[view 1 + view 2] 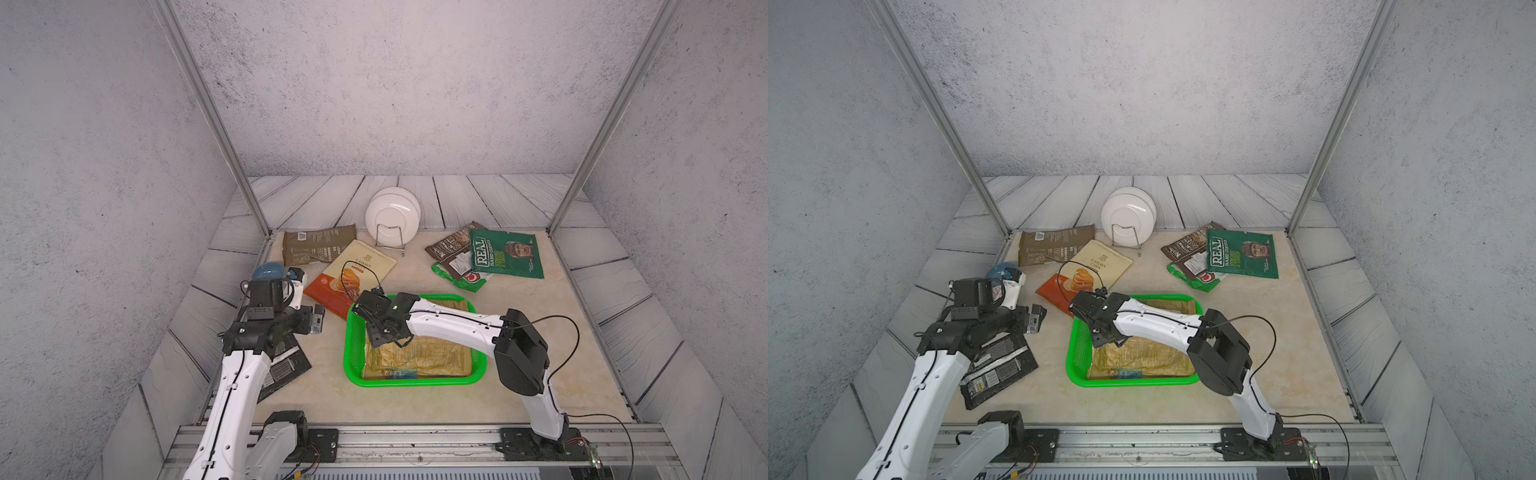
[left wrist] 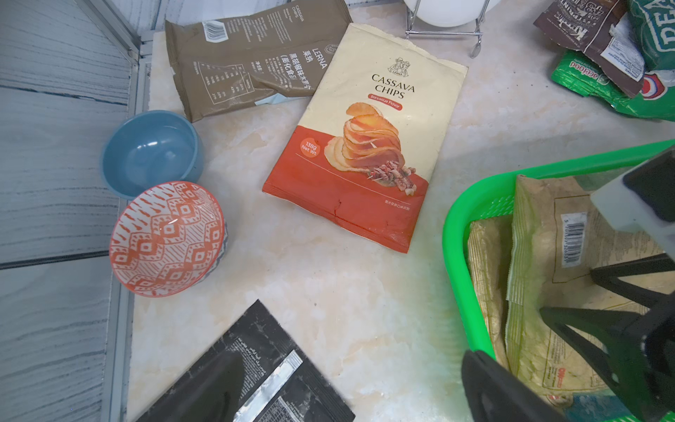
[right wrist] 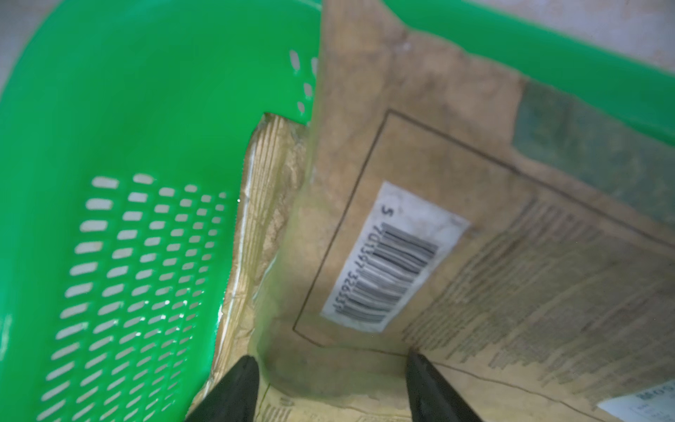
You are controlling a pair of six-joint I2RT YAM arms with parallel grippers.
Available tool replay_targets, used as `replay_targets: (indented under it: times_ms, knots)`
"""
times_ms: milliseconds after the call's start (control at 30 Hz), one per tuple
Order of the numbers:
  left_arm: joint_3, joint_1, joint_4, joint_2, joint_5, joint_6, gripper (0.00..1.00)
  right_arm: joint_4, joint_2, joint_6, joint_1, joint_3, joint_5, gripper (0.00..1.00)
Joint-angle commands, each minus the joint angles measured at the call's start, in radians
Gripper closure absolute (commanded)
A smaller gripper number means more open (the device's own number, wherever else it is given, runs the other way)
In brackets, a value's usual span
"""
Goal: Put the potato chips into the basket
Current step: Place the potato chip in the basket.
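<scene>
The green basket (image 1: 348, 357) (image 1: 1070, 357) (image 3: 109, 109) sits at the table's front middle with two tan potato chip bags (image 1: 419, 357) (image 3: 438, 164) lying in it. My right gripper (image 1: 386, 338) (image 3: 330, 369) hangs open just over the upper tan bag, gripping nothing. My left gripper (image 1: 316, 318) (image 2: 350, 394) is wide open and empty, between a black bag (image 1: 282, 370) (image 2: 248, 372) and the basket's rim (image 2: 453, 226). A cream-and-orange bag (image 1: 357, 270) (image 2: 365, 139) and an olive bag (image 1: 316, 245) lie behind the basket at the left. Green (image 1: 507, 253), brown (image 1: 451, 249) and another green bag (image 1: 457, 278) are piled at the back right.
White plates in a wire rack (image 1: 392, 220) stand at the back middle. A blue bowl (image 2: 153, 153) and a red-patterned bowl (image 2: 168, 237) sit by the left edge, close to my left arm. Metal frame posts mark the back corners.
</scene>
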Motion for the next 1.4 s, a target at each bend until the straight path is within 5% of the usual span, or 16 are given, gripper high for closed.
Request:
replay_targets:
  times_ms: [0,267,833,1200,1367]
  knots:
    - [-0.006,-0.008,0.006,-0.003,-0.002,-0.003,0.0,-0.026,0.074,0.011,0.002,0.047,0.004,0.31]
    - [-0.006,-0.007,0.005,0.002,0.004,-0.001,0.01,-0.076,0.134,0.016,0.004,0.101,0.044,0.3]
    - [-0.006,-0.007,0.005,0.006,0.01,0.0,0.01,-0.081,0.083,0.019,0.037,0.084,0.071,0.71]
    - [-0.006,-0.007,0.004,0.006,0.013,0.001,0.01,-0.053,0.008,0.039,0.06,0.041,-0.013,0.72]
    - [-0.008,-0.008,0.005,0.007,0.017,0.002,0.01,-0.054,-0.012,0.047,0.061,0.031,-0.023,0.54]
